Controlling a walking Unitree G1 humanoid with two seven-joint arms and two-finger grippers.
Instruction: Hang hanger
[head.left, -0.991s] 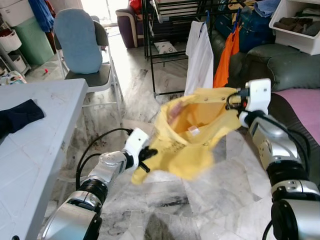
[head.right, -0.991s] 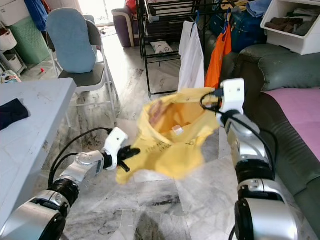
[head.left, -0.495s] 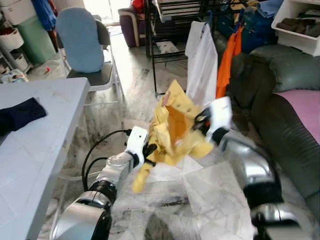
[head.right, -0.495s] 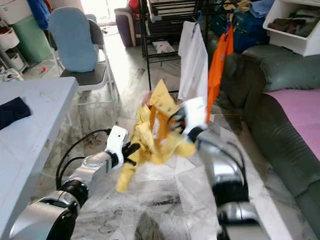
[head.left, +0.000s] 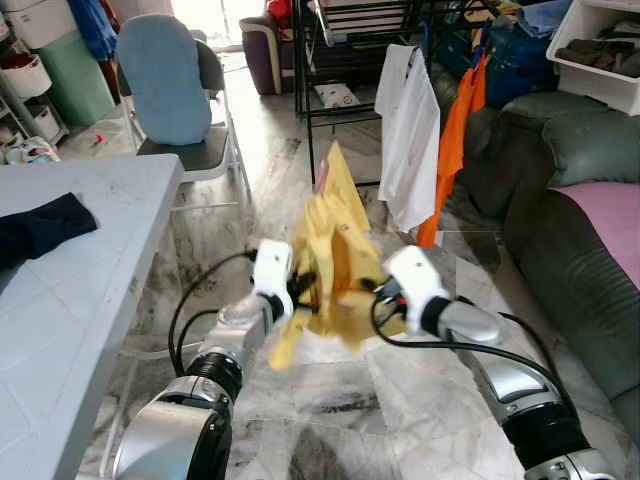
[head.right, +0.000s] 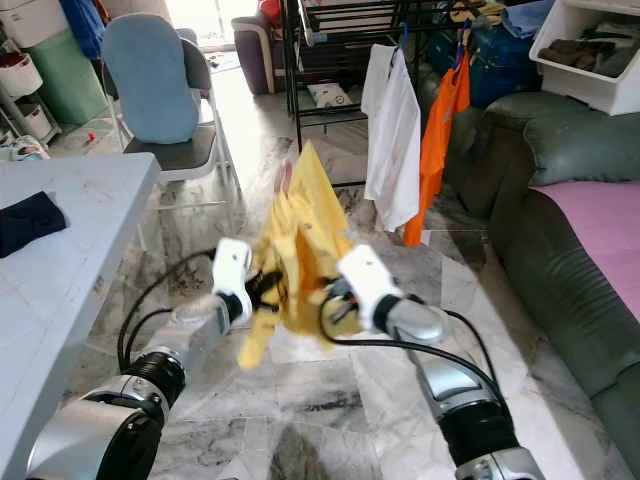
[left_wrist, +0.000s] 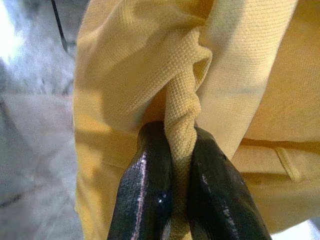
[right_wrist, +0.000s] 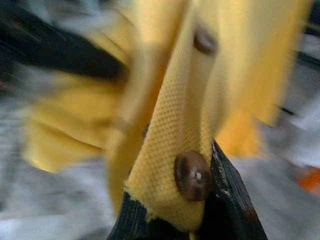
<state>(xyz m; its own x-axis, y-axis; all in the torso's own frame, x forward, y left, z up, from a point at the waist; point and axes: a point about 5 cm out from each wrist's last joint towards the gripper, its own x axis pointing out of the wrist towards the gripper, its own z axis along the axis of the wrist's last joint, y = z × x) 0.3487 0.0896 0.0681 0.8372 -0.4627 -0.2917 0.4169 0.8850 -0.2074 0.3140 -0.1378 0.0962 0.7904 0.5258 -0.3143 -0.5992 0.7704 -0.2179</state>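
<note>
A yellow shirt (head.left: 335, 240) hangs bunched in the air between my two arms, its upper corner pointing up. My left gripper (head.left: 300, 292) is shut on a twisted fold of the yellow shirt (left_wrist: 182, 120), seen pinched between the black fingers (left_wrist: 145, 195). My right gripper (head.left: 378, 293) is shut on the shirt's buttoned edge; a brown button (right_wrist: 192, 175) sits right at the fingertips (right_wrist: 227, 200). The two grippers are close together, well above the marble floor. A black clothes rack (head.left: 345, 60) stands behind, with a white shirt (head.left: 408, 130) and an orange garment (head.left: 452, 150) hanging on it.
A grey table (head.left: 70, 290) with a dark cloth (head.left: 40, 225) lies at my left. A chair with a blue cushion (head.left: 165, 85) stands behind it. A dark green sofa (head.left: 570, 190) with a pink cover (head.left: 605, 205) runs along my right. A white bin (head.left: 600, 50) sits above it.
My right arm swung down and left, bringing its gripper close to the left one. The yellow shirt went from spread wide to a narrow bunch. The right wrist view is motion-blurred.
</note>
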